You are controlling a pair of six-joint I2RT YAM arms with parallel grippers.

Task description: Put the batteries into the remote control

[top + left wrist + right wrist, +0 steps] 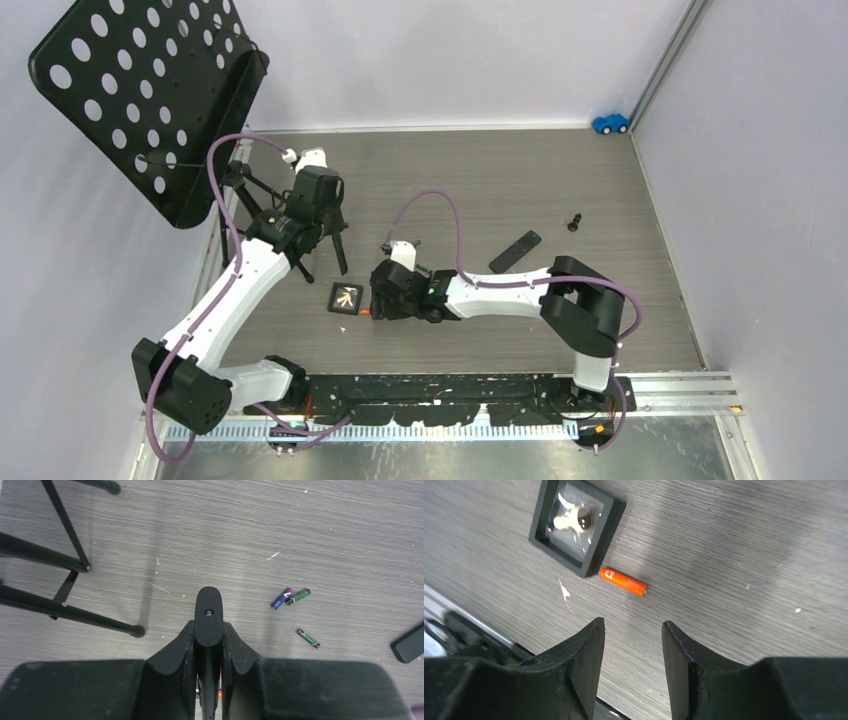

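My left gripper [208, 630] is shut on a black remote control [208, 611], whose rounded end sticks out past the fingertips above the table. In the top view this remote [340, 252] slants down from the left gripper [325, 215]. A blue battery [281, 598] and two dark green batteries [298, 596] [307, 637] lie loose to its right. My right gripper [631, 625] is open with nothing between its fingers, just short of an orange battery [623, 581] lying flat on the table. In the top view the orange battery [366, 313] lies beside the right gripper [385, 298].
A black square box [576, 526] holding a pale object sits right next to the orange battery. A second long black piece [515, 250] lies mid-table, a small black part [575, 222] beyond it. A perforated music stand [150, 90] with tripod legs [65, 610] stands left. A blue toy car [610, 123] sits at the far corner.
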